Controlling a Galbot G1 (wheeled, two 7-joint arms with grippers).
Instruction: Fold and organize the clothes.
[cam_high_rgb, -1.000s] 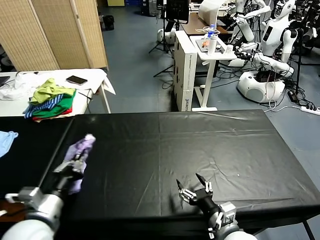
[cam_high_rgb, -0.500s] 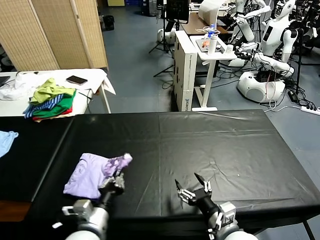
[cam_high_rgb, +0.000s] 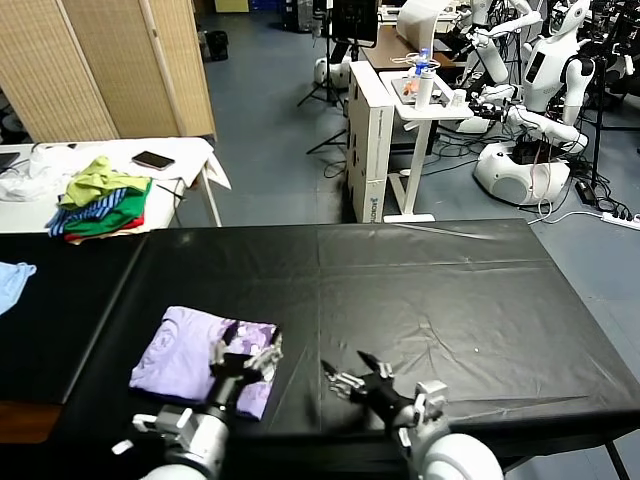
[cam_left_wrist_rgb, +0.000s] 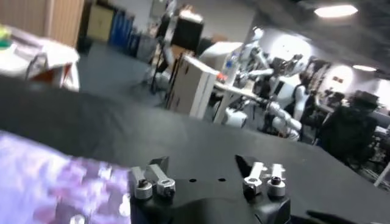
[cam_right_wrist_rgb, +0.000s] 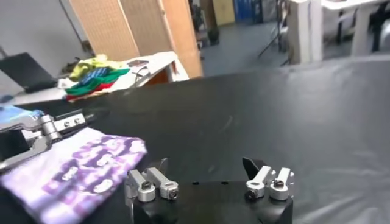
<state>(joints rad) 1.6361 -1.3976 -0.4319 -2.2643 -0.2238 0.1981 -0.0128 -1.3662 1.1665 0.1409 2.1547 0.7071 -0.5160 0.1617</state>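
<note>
The clothes, a pale lavender T-shirt (cam_high_rgb: 185, 350), lies folded flat on the black table (cam_high_rgb: 430, 290) at the front left. Its darker purple print faces up along its right edge. My left gripper (cam_high_rgb: 247, 352) hovers open over that printed edge with nothing between its fingers. In the left wrist view the T-shirt (cam_left_wrist_rgb: 49, 182) lies beside the open left gripper (cam_left_wrist_rgb: 202, 164). My right gripper (cam_high_rgb: 348, 372) stands open just right of the shirt, low over bare tablecloth. The right wrist view shows the T-shirt (cam_right_wrist_rgb: 67, 170) off to one side of the empty right gripper (cam_right_wrist_rgb: 207, 164).
A pile of green, yellow and striped garments (cam_high_rgb: 105, 195) and a phone (cam_high_rgb: 153, 159) lie on a white side table at the back left. A light blue garment (cam_high_rgb: 12, 280) sits at the far left edge. A white cabinet (cam_high_rgb: 370, 150) and other robots stand behind the table.
The left gripper carried the shirt's edge from the left over to the right, laid it down folded, and opened. The right gripper shifted a little to the left.
</note>
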